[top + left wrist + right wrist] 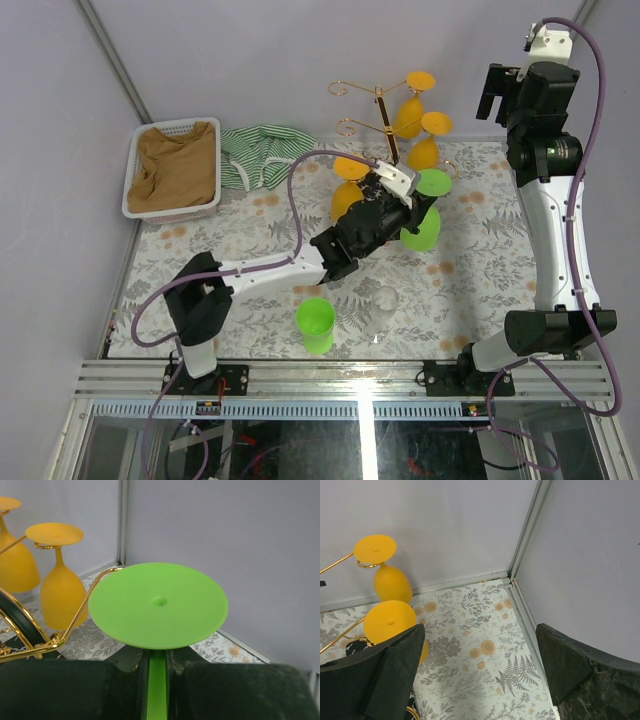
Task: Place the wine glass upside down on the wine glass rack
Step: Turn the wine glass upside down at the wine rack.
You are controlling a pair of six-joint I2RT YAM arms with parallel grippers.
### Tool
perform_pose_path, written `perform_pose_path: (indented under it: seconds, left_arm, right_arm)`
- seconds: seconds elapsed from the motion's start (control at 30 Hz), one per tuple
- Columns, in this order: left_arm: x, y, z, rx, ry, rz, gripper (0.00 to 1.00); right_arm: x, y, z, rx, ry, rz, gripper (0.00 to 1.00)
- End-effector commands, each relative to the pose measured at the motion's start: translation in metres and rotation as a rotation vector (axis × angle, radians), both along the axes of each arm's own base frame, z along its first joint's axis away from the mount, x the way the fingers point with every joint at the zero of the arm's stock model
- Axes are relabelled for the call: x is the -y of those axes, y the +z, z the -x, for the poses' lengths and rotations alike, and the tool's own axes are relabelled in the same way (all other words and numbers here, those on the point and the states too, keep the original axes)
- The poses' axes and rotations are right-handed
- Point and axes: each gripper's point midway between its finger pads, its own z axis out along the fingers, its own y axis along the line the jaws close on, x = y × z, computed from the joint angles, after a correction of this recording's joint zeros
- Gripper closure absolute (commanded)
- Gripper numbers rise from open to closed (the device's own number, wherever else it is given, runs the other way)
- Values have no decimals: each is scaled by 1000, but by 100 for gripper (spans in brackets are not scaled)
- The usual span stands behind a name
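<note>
Above table (480,275), left gripper (156,667) clamps wine glass (157,605).

At the far left of your bench (470,270) sits a white basket (170,210) holding a crumpled tan cloth (180,165). Just beside it, to its right, lies a green-and-white striped cloth (255,155). Near the front edge, you have a green cup (315,325) standing upright.

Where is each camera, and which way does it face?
Top external: above and behind, looking down on the table; both arms show.
Left wrist: on the left gripper, shut on the green wine glass; faces the wine glass rack.
Right wrist: on the open right gripper, facing the table's far right corner.
Shared: both wrist views show hung orange wine glasses.
</note>
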Motion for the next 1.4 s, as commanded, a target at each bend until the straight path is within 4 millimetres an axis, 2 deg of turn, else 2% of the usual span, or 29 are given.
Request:
perform_pose_path:
  seconds: [0.0,0.17,0.47,1.03,1.37]
  left_arm:
    - [-9,17,-16,54,144,87,100]
    - [-5,3,-30,48,214,61,100]
    - [1,-5,-51,42,333,83,100]
    - [15,-19,-64,28,387,83,100]
    - [27,-22,-73,32,397,87,100]
  right_arm:
    - [0,22,3,71,15,15,1]
    - [0,21,3,76,23,20,1]
    - [3,23,3,89,20,27,1]
    - [3,24,4,102,23,29,1]
    - [8,31,9,116,1,45,1]
